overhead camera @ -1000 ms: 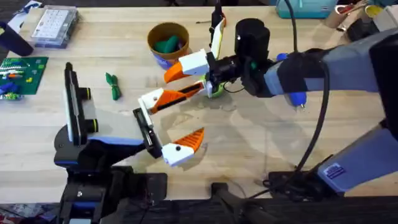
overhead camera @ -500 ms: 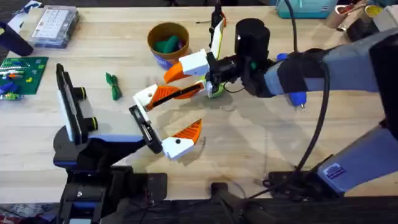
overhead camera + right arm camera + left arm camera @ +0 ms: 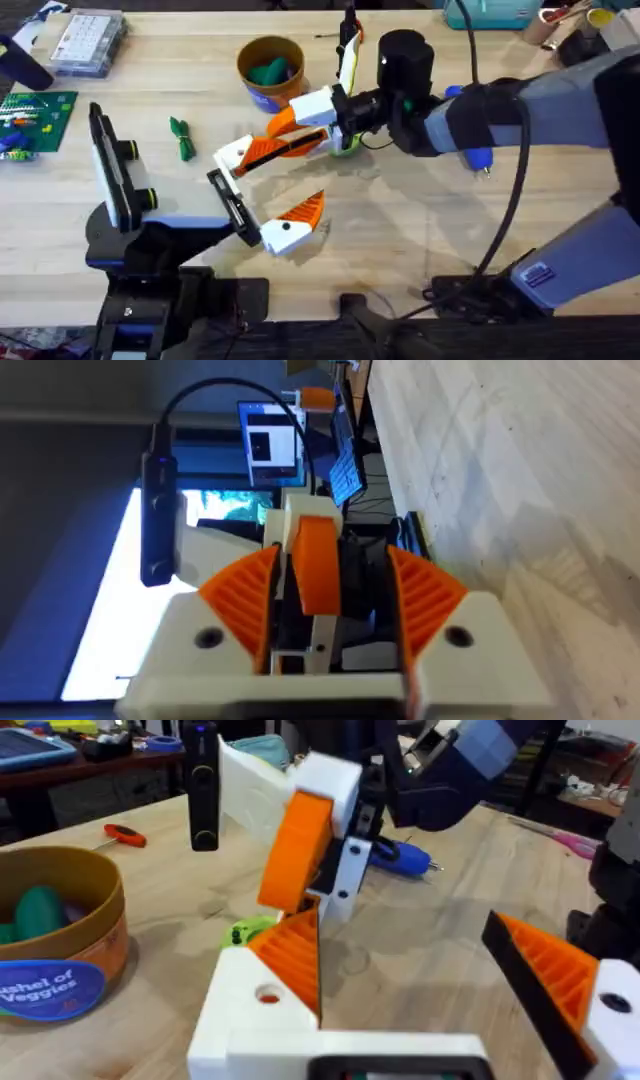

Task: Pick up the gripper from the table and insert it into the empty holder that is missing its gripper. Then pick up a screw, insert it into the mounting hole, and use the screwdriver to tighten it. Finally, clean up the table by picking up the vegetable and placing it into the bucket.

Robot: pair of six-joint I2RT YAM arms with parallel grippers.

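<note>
— Right gripper (image 3: 325, 565) is open around the white-and-orange spare finger (image 3: 300, 108). The left gripper (image 3: 322, 175) gapes wide, holding nothing.
— And the holder?
— That's the black bar (image 3: 108, 165) on the left gripper, with the part already in it.
— Risk?
— Likely the right gripper clips the part, now the left gripper's upper finger, and twists it loose.
— Bucket?
— The bucket (image 3: 245, 55) is on the far side, with a teal lump (image 3: 268, 72) inside. The vegetable (image 3: 181, 138) lies outside, to the bucket's left.

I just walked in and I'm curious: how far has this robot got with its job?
Only fitting the loose part to its holder looks finished. In hand: the right gripper is open around the fitted white-and-orange gripper part above the table. Left: the screw and screwdriver work, and moving the vegetable, lying on the table, into the bucket.
</note>
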